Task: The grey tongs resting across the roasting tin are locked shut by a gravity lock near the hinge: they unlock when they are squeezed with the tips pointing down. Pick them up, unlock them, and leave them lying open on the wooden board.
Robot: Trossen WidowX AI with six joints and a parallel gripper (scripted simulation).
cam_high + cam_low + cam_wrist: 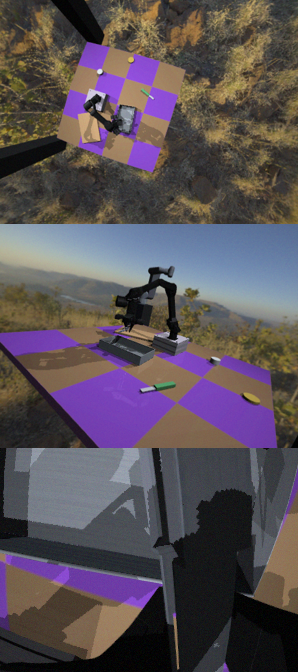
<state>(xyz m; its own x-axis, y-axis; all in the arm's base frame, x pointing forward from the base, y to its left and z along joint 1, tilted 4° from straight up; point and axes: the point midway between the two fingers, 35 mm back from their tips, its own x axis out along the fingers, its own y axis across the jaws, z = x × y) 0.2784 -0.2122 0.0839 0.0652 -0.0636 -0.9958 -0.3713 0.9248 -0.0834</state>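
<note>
My gripper (129, 320) (116, 124) is shut on the grey tongs (129, 327) and holds them in the air over the near-board end of the grey roasting tin (127, 119) (127, 349). In the wrist view the tongs (168, 498) show as a narrow grey bar running down between my dark fingers, with the tin's floor (80, 478) below. I cannot tell whether the tongs' arms are spread or locked together. The wooden board (89, 128) (143, 333) lies flat beside the tin, next to the arm's base.
The arm's grey base block (96, 98) (170, 343) stands beside the board. A green-handled tool (147, 94) (159, 386), a small white cylinder (100, 72) (215, 360) and a yellow disc (131, 59) (251, 398) lie farther off on the checkered table.
</note>
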